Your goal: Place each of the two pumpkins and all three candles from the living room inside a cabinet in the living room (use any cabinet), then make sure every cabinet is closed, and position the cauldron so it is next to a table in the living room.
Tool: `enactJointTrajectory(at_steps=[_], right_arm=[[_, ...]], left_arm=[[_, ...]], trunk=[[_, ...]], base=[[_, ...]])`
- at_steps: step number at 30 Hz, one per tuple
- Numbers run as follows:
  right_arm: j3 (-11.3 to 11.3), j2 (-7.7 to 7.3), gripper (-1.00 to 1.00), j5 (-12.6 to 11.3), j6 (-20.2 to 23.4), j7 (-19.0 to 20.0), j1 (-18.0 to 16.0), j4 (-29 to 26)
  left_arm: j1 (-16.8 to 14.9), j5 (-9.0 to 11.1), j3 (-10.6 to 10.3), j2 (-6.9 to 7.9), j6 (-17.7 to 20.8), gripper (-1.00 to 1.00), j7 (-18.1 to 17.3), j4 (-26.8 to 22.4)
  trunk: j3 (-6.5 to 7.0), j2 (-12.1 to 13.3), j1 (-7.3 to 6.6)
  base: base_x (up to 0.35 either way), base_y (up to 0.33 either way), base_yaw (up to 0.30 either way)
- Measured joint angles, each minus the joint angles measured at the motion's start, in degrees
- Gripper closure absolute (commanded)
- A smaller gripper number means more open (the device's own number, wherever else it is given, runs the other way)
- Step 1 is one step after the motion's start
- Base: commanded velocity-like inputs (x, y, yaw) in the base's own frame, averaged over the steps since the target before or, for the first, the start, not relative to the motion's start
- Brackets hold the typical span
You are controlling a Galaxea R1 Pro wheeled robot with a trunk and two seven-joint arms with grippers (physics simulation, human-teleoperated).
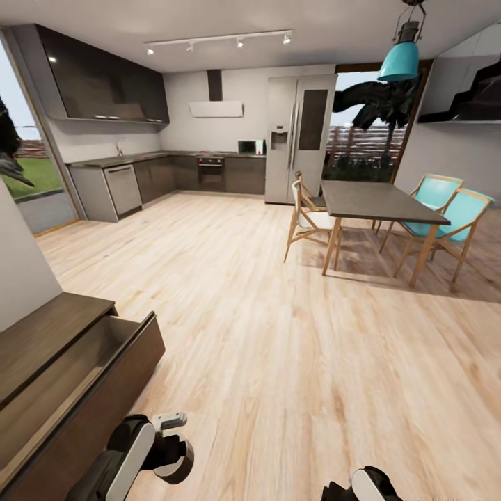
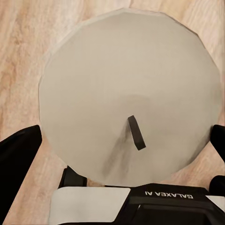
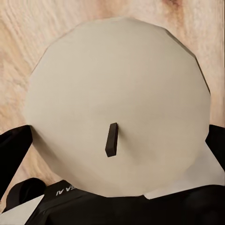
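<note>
A grey-beige candle (image 2: 126,70) with a short dark wick sits between the black fingers (image 2: 18,154) of my left gripper (image 2: 117,150), which is shut on it above the wood floor. A second candle (image 3: 117,75), paler and also wicked, is clamped by my right gripper (image 3: 115,147), its fingers (image 3: 14,150) pressed against the candle's sides. In the head view the dark brown cabinet (image 1: 42,334) stands at the lower left with one drawer (image 1: 104,410) pulled open and nothing visible inside. My left arm (image 1: 132,456) hangs just in front of that drawer, and my right arm (image 1: 365,487) is at the bottom edge.
Light wood floor (image 1: 264,334) stretches ahead. A dining table (image 1: 376,202) with wooden and teal chairs (image 1: 452,216) stands at the right. A kitchen counter (image 1: 125,181) and fridge (image 1: 299,139) line the far wall. A white wall (image 1: 17,264) rises behind the cabinet.
</note>
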Motion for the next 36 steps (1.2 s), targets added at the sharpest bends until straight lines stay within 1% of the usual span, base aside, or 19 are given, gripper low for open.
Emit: enactJointTrajectory(at_steps=[7, 11, 14, 22, 36], right_arm=[[0.0, -0.21, 1.0, -0.04, -0.17, -0.09, 0.01, -0.04], [0.0, -0.24, 1.0, 0.01, -0.26, -0.1, -0.02, -0.09], [0.0, -0.24, 1.0, 0.02, -0.38, -0.09, -0.05, -0.13], [-0.07, -0.22, 1.0, 0.04, -0.4, -0.1, -0.05, -0.14], [-0.02, -0.32, 1.0, -0.05, -0.45, -0.09, -0.06, -0.13]], left_arm=[[0.0, -0.05, -0.24, 0.03, -0.07, 1.0, 0.08, 0.04], [0.0, -0.02, -1.44, 0.06, -0.66, 1.0, -0.03, 0.04], [0.0, -0.09, -1.81, 0.07, -1.09, 1.0, -0.05, 0.05], [0.0, 0.07, -1.94, 0.07, -1.28, 1.0, -0.09, 0.05], [0.0, -0.08, -1.93, 0.07, -1.25, 1.0, 0.0, 0.05]], trunk=[[0.39, 0.0, 0.0], [0.47, 0.0, 0.0], [0.48, 0.0, 0.0], [0.49, 0.0, 0.0], [0.49, 0.0, 0.0]], base=[[0.181, -0.045, -0.214], [0.284, -0.141, -0.04], [0.29, -0.151, -0.023], [0.292, -0.13, -0.147], [0.296, -0.084, -0.008]])
